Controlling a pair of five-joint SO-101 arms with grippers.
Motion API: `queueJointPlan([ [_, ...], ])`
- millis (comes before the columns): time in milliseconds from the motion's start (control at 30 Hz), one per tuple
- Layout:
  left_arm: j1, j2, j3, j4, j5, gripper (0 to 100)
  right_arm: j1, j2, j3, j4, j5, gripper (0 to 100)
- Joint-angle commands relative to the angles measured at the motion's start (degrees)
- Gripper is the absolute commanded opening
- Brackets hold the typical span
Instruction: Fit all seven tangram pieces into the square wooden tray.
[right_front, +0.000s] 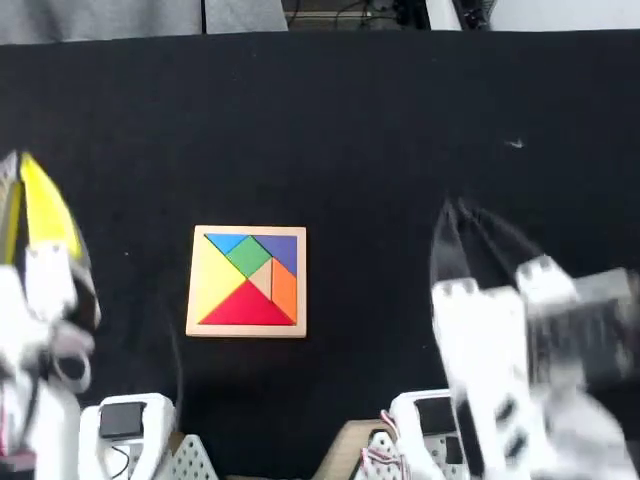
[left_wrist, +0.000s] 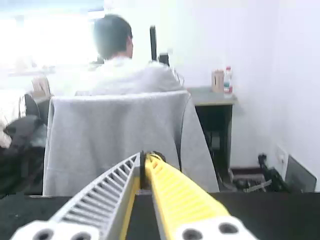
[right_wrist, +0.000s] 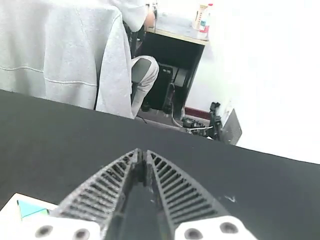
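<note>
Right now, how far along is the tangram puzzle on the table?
Done, it seems: the square wooden tray holds seven pieces with no visible gap: yellow triangle, red triangle, blue triangle, green square, purple triangle, orange parallelogram, small tan triangle. In hand: nothing; left hand and right hand are shut, empty, clear of the tray. Left: apparently nothing.

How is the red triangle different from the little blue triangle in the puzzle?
The red triangle is much bigger than the blue triangle. In the high view, red lies along the lower edge of the tray, while blue lies along its upper edge, near a corner. Red's tip points up and blue's points down. Both are triangles lying flat inside the tray.
</note>
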Motion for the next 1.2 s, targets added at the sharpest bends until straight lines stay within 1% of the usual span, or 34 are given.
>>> queueJointPlan([
  [0,0.4,-19.43,12.44,0.18,0.44,3,0.53,-9.1,2.51,1.14,-0.35,1.1],
  [33,0.13,-22.59,15.16,0.26,0.35,3,0.62,-12.0,4.53,1.05,-0.35,1.1],
  [67,0.13,-22.95,16.92,0.35,0.35,3,0.62,-14.99,6.9,0.97,-0.18,1.1],
  [133,0.13,-20.75,17.98,1.05,0.35,3,0.7,-20.97,12.44,0.88,0.09,1.1],
  [233,-1.63,-21.63,20.35,3.16,0.62,3,0.88,-30.73,22.55,-1.23,0.09,1.1],
  [267,-1.63,-21.8,20.97,3.25,0.79,3,0.79,-32.22,24.75,-1.14,0.18,1.1],
  [367,-2.24,-21.63,23.69,2.55,0.53,3,0.97,-30.55,30.02,-0.7,0.18,1.1],
  [467,-2.15,-21.63,29.23,2.11,0.53,3,0.62,-31.16,35.38,-2.81,0.18,1.1],
  [533,-1.89,-21.54,35.38,-1.23,0.44,3,0.62,-31.34,39.96,-6.51,0.18,1.1],
  [600,-2.24,-21.54,43.3,-7.65,0.35,3,0.62,-31.34,45.05,-11.34,0.18,1.1],
  [667,-2.33,-21.54,51.91,-16.0,-0.35,3,0.62,-31.34,49.8,-17.41,0.18,1.1],
  [800,-1.89,-21.19,68.79,-36.31,-9.05,3,0.62,-31.25,60.53,-33.67,0.18,1.2],
  [833,-1.8,-20.75,68.0,-37.19,-10.99,3,0.7,-31.25,63.52,-38.24,0.18,1.2],
  [867,-1.71,-20.22,67.65,-36.31,-11.78,3,0.7,-31.25,66.59,-42.81,0.18,1.2],
  [967,-0.48,-19.34,68.18,-37.36,-10.11,3,0.88,-31.25,76.97,-55.38,0.09,1.2],
  [1033,-0.04,-19.34,68.18,-35.69,-8.26,3,0.88,-31.25,84.0,-62.33,0.09,1.2],
  [1067,0.04,-19.34,68.18,-34.73,-7.03,3,0.97,-30.73,86.02,-64.0,-0.26,1.2],
  [1167,0.04,-19.34,68.18,-31.56,-2.29,3,1.58,-30.02,85.67,-58.29,-0.35,1.2],
])
